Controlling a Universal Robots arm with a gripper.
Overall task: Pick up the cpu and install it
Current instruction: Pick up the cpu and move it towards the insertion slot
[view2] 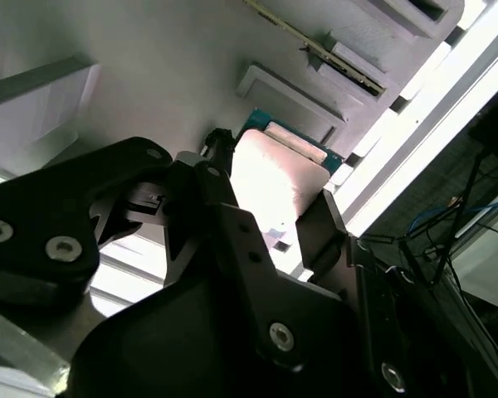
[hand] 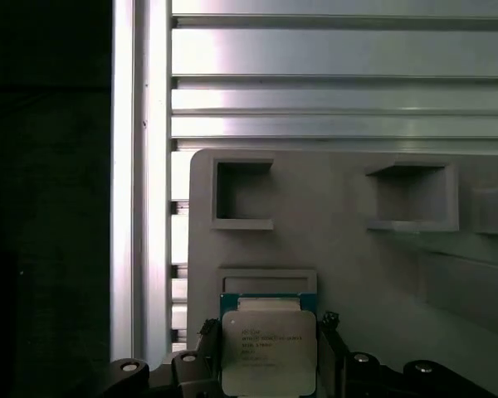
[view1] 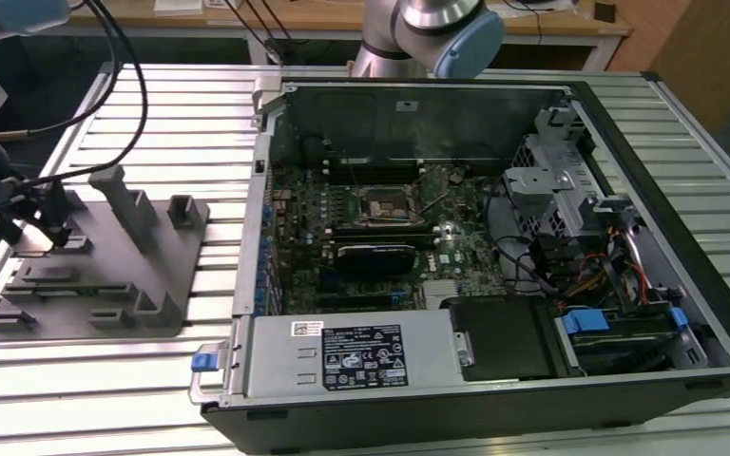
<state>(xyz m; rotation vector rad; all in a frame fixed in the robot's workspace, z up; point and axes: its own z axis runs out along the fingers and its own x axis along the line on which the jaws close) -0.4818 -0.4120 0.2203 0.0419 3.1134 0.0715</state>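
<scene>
The cpu [hand: 270, 355] is a flat square chip with a silver top and a thin green edge; in the second wrist view the cpu [view2: 275, 178] looks bright white. My gripper [hand: 267, 325] has one black finger against each of its two opposite sides, so the gripper [view2: 270, 189] stands shut on the chip just above the grey fixture plate [hand: 340, 249]. In the exterior view the gripper [view1: 46, 223] hangs over the fixture's [view1: 99, 271] far corner at the exterior view's left. The black socket [view1: 384, 204] with its metal frame sits in the middle of the motherboard.
An open computer case [view1: 492, 247] lies on the ribbed metal table [view1: 111, 380], right of the fixture. Grey blocks and posts [view1: 130, 204] rise from the fixture. Cables [view1: 124, 85] hang from the arm at the exterior view's upper left. The table's edge [hand: 124, 207] runs beside the fixture.
</scene>
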